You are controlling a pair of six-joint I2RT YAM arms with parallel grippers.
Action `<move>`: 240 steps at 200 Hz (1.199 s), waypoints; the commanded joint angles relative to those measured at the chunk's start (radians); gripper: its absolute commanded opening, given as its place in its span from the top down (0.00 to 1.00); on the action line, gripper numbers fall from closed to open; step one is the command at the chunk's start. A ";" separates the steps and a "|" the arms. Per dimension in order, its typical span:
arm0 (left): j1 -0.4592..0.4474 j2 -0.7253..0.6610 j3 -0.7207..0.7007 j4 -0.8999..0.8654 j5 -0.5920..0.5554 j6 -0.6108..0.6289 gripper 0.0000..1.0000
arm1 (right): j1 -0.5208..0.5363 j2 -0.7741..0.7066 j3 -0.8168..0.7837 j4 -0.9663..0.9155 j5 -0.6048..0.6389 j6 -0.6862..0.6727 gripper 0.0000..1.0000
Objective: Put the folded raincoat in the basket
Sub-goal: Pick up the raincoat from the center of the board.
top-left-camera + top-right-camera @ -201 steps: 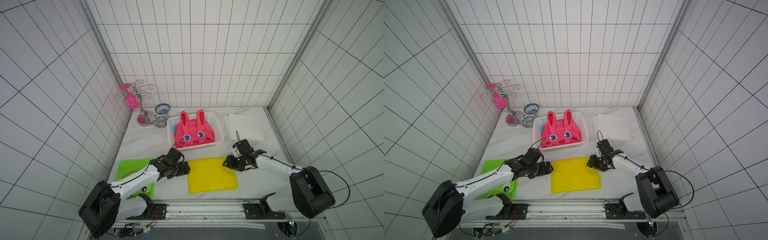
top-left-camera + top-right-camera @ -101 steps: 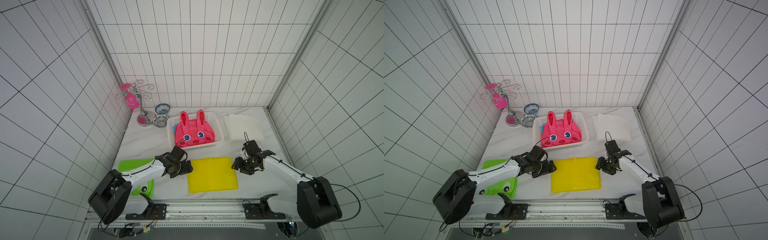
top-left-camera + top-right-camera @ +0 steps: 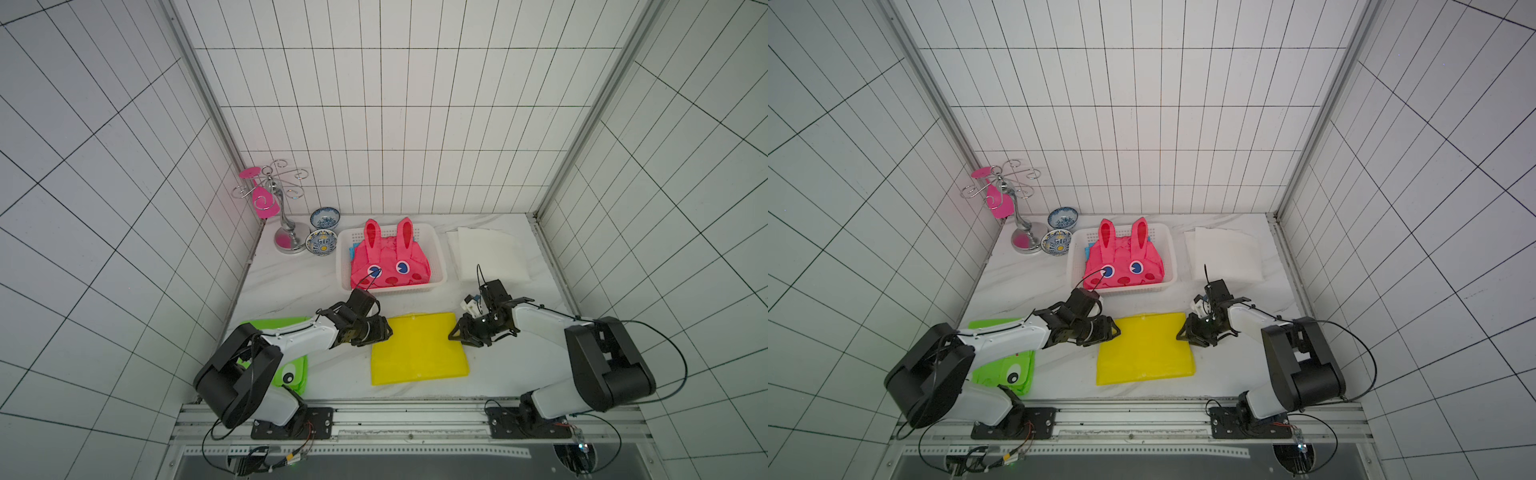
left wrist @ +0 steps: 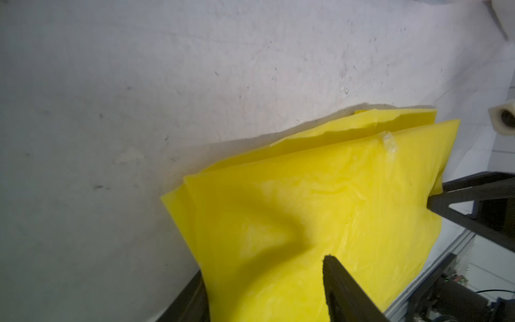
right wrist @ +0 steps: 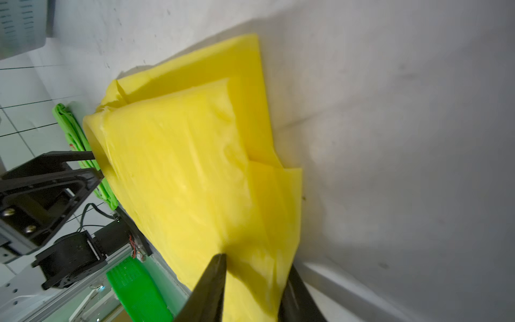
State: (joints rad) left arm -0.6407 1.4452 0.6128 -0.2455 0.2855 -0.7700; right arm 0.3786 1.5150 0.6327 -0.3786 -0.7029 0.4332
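White table (image 3: 291,291) holds the yellow raincoat (image 3: 417,353), near the basket (image 3: 439,262). My left pincer (image 3: 386,332) and right pincer (image 3: 454,334) are each closing on an edge. Slippery folds could slide out and fall open.

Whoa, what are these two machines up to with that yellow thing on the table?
Two robot arms are handling a folded yellow raincoat that lies on the table. The left pincer is closing on one side edge and the right pincer on the opposite edge; most of the raincoat rests on the table. It is meant for the white basket behind it, which already holds a pink bunny raincoat. A green raincoat lies partly under the left arm, untouched.
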 commanded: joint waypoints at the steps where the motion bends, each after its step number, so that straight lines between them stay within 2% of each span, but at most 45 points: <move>1: -0.001 0.022 -0.072 -0.065 -0.041 0.031 0.52 | -0.001 0.064 -0.055 0.045 -0.019 -0.030 0.75; 8: -0.001 0.011 -0.077 -0.064 -0.043 0.040 0.57 | 0.000 0.066 -0.054 0.054 -0.035 -0.032 0.80; 17: 0.000 -0.006 -0.084 -0.058 -0.043 0.051 0.70 | -0.001 0.064 -0.052 0.059 -0.053 -0.035 0.83; 31: -0.001 -0.034 -0.096 -0.046 -0.033 0.068 0.85 | -0.001 0.053 -0.057 0.076 -0.073 -0.036 0.87; 50: 0.000 -0.080 -0.108 -0.044 -0.028 0.076 0.89 | 0.001 0.042 -0.062 0.094 -0.100 -0.038 0.94; 62: 0.000 -0.121 -0.116 -0.046 -0.025 0.078 0.98 | 0.002 0.027 -0.069 0.112 -0.116 -0.039 0.97; 75: 0.000 -0.176 -0.127 -0.048 -0.028 0.076 1.00 | 0.004 -0.001 -0.078 0.129 -0.116 -0.036 1.00; 126: 0.004 -0.469 -0.165 -0.108 -0.081 0.073 1.00 | 0.012 -0.176 -0.110 0.180 -0.146 -0.037 1.00; 192: 0.068 -0.794 -0.125 -0.194 -0.132 0.083 1.00 | 0.020 -0.376 -0.064 0.232 -0.146 0.008 1.00; 218: 0.079 -0.845 -0.095 -0.161 -0.213 0.145 1.00 | 0.020 -0.382 0.009 0.242 -0.135 0.019 1.00; 240: 0.125 -0.786 -0.028 -0.143 -0.223 0.204 1.00 | 0.020 -0.348 0.086 0.251 -0.117 0.019 1.00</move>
State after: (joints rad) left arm -0.5758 0.6250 0.5041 -0.3943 0.1909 -0.6456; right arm 0.4122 1.1416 0.6193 -0.1383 -0.8997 0.4416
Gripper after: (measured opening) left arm 0.042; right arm 0.044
